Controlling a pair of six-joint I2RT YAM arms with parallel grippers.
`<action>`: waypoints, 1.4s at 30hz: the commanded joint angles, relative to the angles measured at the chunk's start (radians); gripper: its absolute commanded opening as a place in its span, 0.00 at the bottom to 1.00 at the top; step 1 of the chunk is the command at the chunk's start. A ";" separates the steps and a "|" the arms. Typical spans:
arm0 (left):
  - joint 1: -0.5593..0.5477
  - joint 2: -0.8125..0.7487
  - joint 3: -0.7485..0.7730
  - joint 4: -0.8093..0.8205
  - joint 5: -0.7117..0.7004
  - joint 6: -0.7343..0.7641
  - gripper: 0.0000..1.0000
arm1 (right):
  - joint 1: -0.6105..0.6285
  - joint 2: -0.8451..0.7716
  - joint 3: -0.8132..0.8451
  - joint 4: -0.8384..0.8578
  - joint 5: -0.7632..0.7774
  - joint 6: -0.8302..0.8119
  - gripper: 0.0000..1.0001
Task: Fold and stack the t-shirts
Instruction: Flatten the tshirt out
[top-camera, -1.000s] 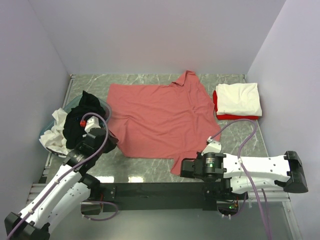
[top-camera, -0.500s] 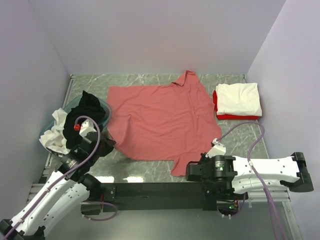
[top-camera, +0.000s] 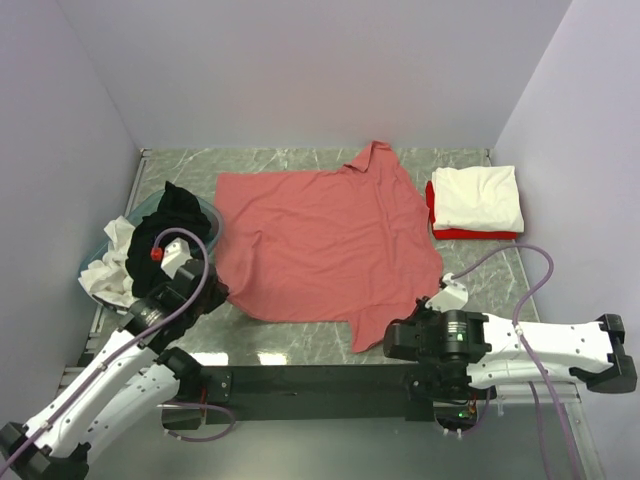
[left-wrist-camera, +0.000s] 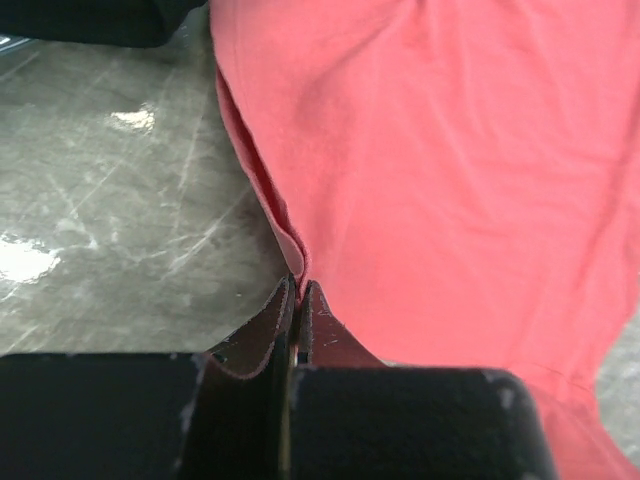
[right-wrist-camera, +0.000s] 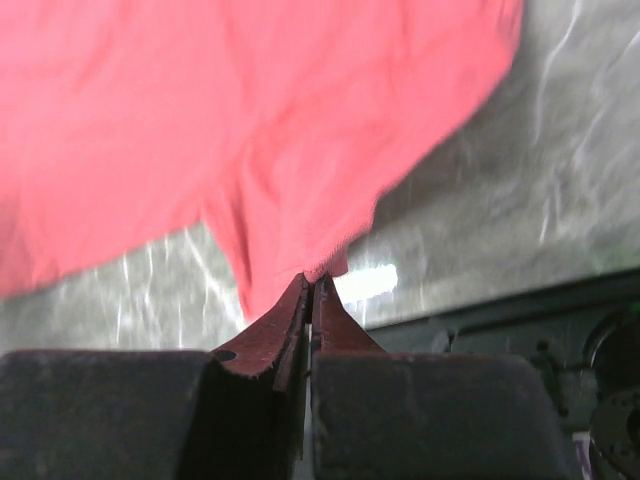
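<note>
The large salmon-pink t-shirt (top-camera: 320, 240) lies spread on the marble table, collar at the far side. My left gripper (top-camera: 208, 290) is shut on its near left edge; in the left wrist view the cloth (left-wrist-camera: 450, 170) runs up from the pinched fingertips (left-wrist-camera: 298, 288). My right gripper (top-camera: 392, 342) is shut on the near sleeve corner at the table's front edge; in the right wrist view the pink cloth (right-wrist-camera: 270, 130) hangs from the shut tips (right-wrist-camera: 311, 282). A folded cream-white shirt (top-camera: 477, 196) lies on a folded red one (top-camera: 470, 234) at the right.
A teal basin (top-camera: 205, 212) at the left holds a black shirt (top-camera: 165, 225) and a white one (top-camera: 108, 272). The table's front rail (top-camera: 300, 378) runs just below the right gripper. Walls close in on three sides.
The right gripper has drawn the sleeve corner right. The left arm shifted slightly while holding the left edge. The shirt's near hem lies a little flatter.
</note>
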 joint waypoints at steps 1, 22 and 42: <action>-0.004 0.044 0.033 0.029 -0.036 0.013 0.01 | -0.050 0.040 0.060 -0.101 0.195 -0.062 0.00; 0.024 0.216 0.062 -0.023 -0.150 -0.030 0.01 | -0.723 0.010 0.011 0.722 0.048 -1.114 0.00; 0.022 0.123 0.139 -0.108 -0.107 -0.027 0.01 | -0.723 -0.221 0.089 0.500 -0.015 -1.089 0.00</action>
